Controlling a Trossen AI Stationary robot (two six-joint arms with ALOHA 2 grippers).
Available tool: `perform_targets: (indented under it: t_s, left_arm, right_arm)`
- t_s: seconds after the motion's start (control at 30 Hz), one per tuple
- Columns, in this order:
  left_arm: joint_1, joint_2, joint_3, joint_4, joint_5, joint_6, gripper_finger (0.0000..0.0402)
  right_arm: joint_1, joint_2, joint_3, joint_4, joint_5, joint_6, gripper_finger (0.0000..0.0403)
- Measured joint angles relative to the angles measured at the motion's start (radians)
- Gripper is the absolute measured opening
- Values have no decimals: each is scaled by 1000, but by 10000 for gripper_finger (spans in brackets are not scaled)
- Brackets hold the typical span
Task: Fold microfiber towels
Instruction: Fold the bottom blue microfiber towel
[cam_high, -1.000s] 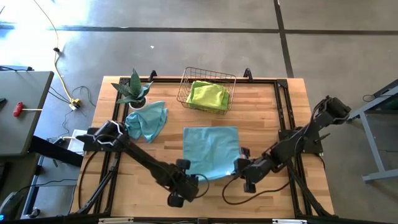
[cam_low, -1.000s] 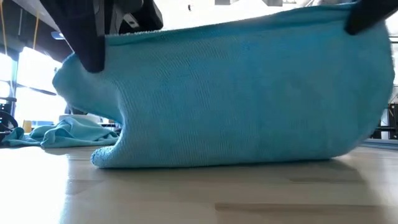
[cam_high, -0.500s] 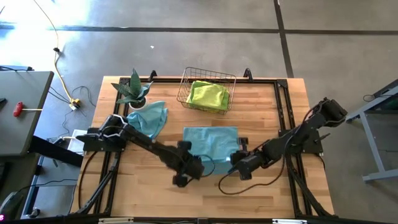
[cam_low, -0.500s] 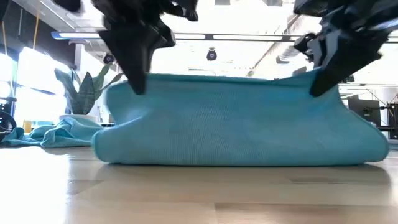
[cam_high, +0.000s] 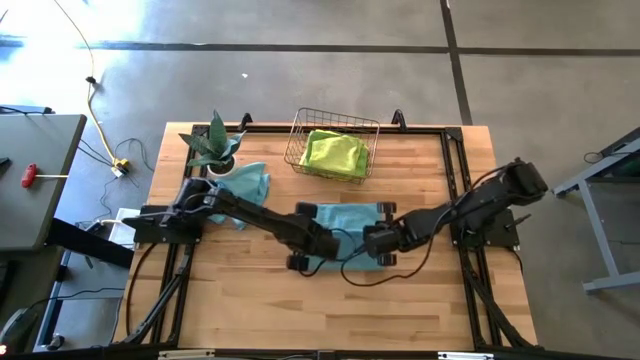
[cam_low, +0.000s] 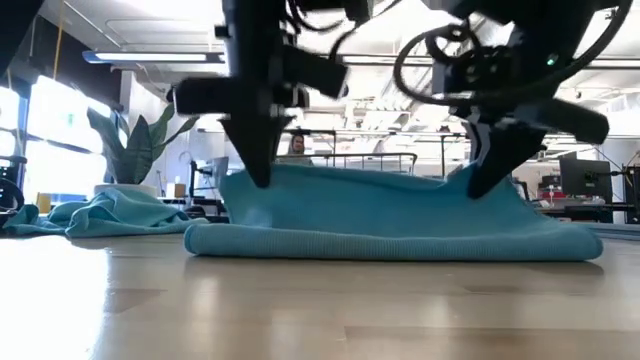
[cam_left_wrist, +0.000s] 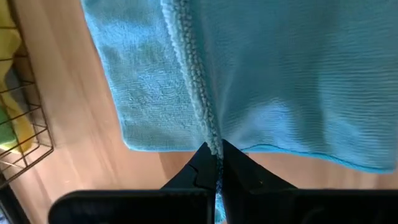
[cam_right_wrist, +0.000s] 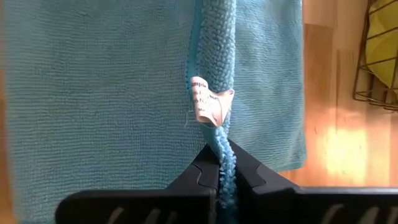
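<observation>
**Both pincers pinching one teal towel, mid-desk**

The wooden desk (cam_high: 430, 300) fills most of the top-down view, with a dark frame around it and concrete floor all round. Both arms reach in toward the middle from opposite sides, the left one from the plant side and the right one from the other edge.

The teal towel (cam_high: 345, 222) lies in the centre of the desk, doubled over itself. From desk level it shows as a low, flat layer on the wood with two raised peaks where the pincers hold its upper edge.

The left pincer (cam_high: 303, 243) is clamped on the teal towel's fuzzy hem; in its wrist camera the fingers are pressed together with the hem running straight between them. The right pincer (cam_high: 378, 243) is clamped on the same towel's edge too, just below a small white care label (cam_right_wrist: 210, 104) sewn into the hem. The two pincers sit apart, toward the left and right ends of the towel.

A second teal towel (cam_high: 243, 186) lies crumpled near the left arm's base, just beside the potted plant (cam_high: 214, 143) in the desk's back left corner.

The wire basket (cam_high: 372, 130) stands at the back edge, well apart from the teal towel being held, with a lime green towel (cam_high: 334, 152) bunched up inside it.

A person shows small in the room behind the desk, in the low view.
</observation>
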Motion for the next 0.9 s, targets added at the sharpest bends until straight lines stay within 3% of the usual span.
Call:
perform_targets:
  t_s: [0.23,0.7,0.9]
  left_arm:
    - [51,31,0,2,-61,9,0]
    - [103,33,0,24,-60,84,1]
    - [123,40,2,87,-78,117,41]
  right_arm:
    - [-72,14,0,13,3,-14,0]
    - [-116,18,0,22,-5,-16,2]
    - [-116,18,0,-5,-3,-16,60]
